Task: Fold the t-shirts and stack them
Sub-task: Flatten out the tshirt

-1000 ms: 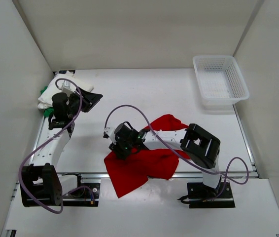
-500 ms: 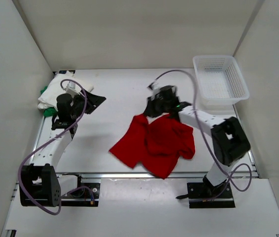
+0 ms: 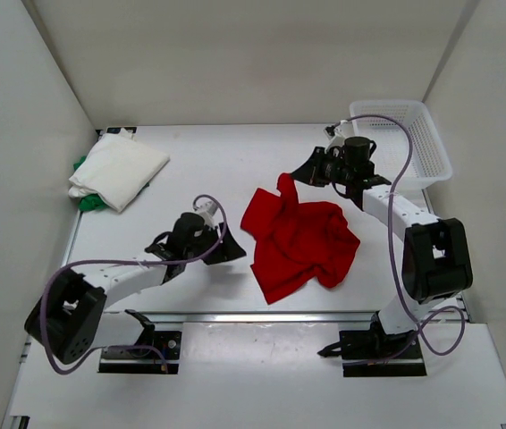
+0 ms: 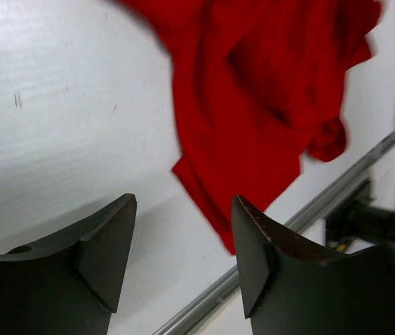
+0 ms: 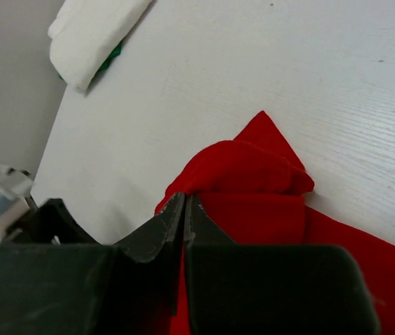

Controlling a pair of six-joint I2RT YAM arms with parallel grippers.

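From above, the table (image 3: 208, 170) had lots of bare white room in the middle and at the back. Plain walls (image 3: 235, 54) stood close on three sides. The red shirt (image 3: 299, 239) lay crumpled near the front edge, a bit right of the middle. The white shirt (image 3: 121, 168) lay folded in the back left corner on top of the green shirt (image 3: 87, 202) (only a little green peeked out). The basket (image 3: 396, 104) sat in the back right corner. The left claw (image 3: 226, 250) was low over the table, just beside the red shirt's left edge. The right claw (image 3: 299, 174) was at the shirt's back tip.

In the left wrist view, the left claw (image 4: 183, 202) had its two fingers apart with nothing between them. Past them lay a corner of the red shirt (image 4: 253, 105) on the table. The shirt looked blurry, and its top was cut off.

In the right wrist view, the right claw (image 5: 184, 197) had its fingers pressed together. They seemed to pinch a bunched fold of the red shirt (image 5: 253, 209). The pinched bit was hidden behind the tips. The white shirt (image 5: 89, 35) sat far off by the table edge.
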